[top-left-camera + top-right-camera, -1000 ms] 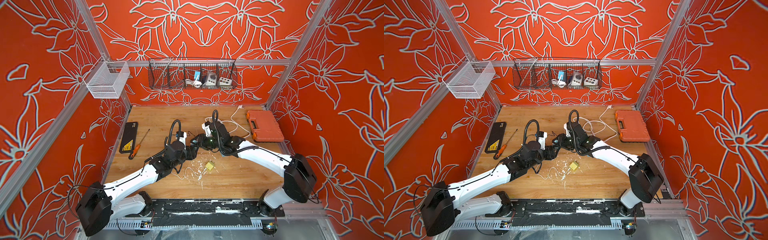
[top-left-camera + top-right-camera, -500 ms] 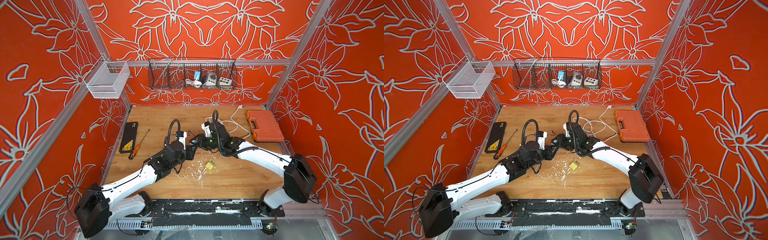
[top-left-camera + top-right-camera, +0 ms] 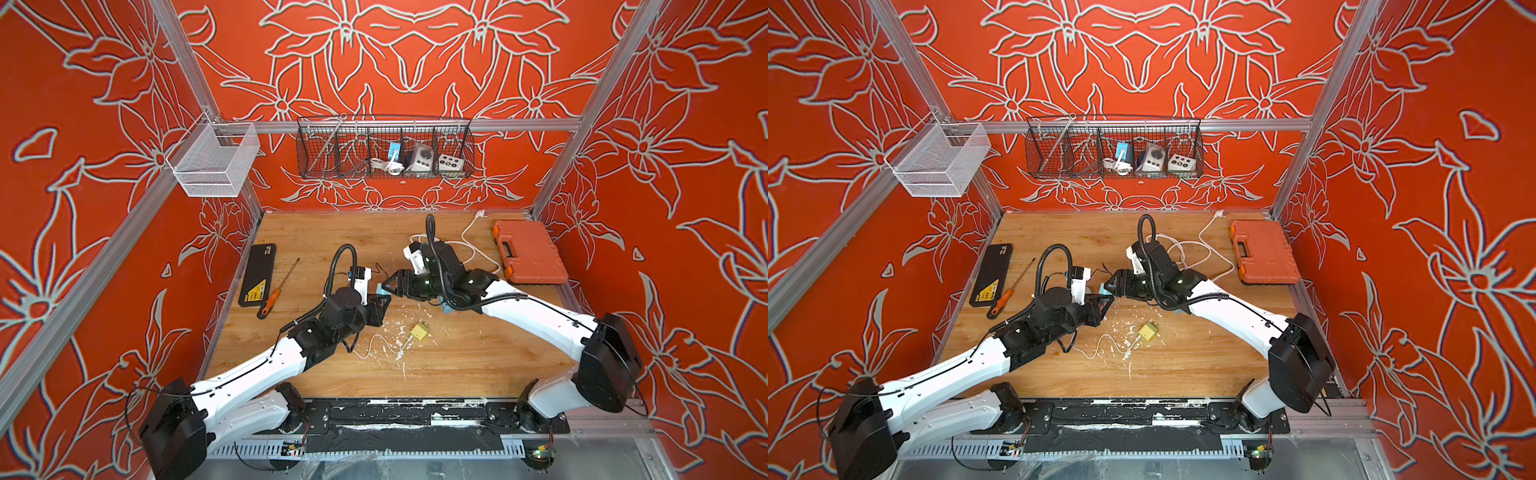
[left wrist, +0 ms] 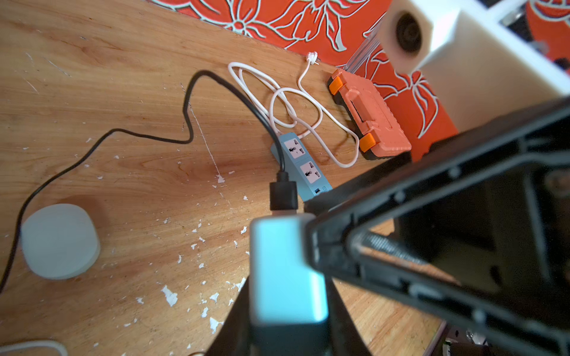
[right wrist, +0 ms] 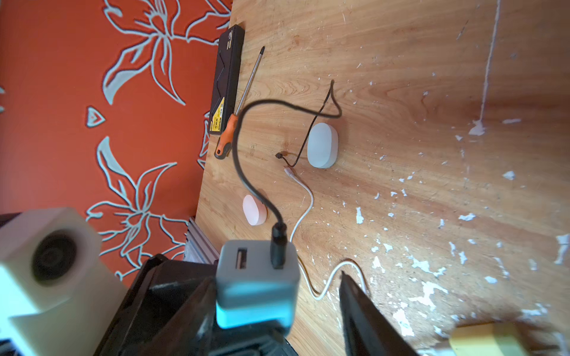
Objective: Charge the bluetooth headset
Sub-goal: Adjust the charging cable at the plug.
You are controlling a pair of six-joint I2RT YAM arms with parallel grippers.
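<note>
pale-blue charger block held over mid-bench

both arms reach in from the front edge and bend toward each other, wrists low, tips almost meeting above the middle of the wooden bench (image 3: 457,365). the left tool (image 3: 380,303) is clamped on a pale-blue and white usb charger block (image 4: 287,271), held clear of the wood. a black usb cable (image 4: 191,101) is plugged into one of its two ports. the right tool (image 3: 388,286) brackets the same block with jaws parted. one finger (image 5: 367,320) stands apart from it, so it grips nothing. the white oval headset case (image 5: 322,145) lies on the wood on the screwdriver's side of the block, with the cable's thin far end just beside it.

a black wire basket (image 3: 471,145) on the back wall holds a coiled white cable and white socket blocks. a white mesh basket (image 3: 212,170) hangs from the left rail. a closed orange plastic case (image 3: 528,253) sits in the back right corner.

a blue power strip (image 4: 303,166) lies under the right arm. a flat black box (image 3: 257,274) and an orange-handled screwdriver (image 3: 279,286) lie along the left edge. a small yellow block (image 3: 419,332) lies in front of the tools. bare wood runs along the front edge.
</note>
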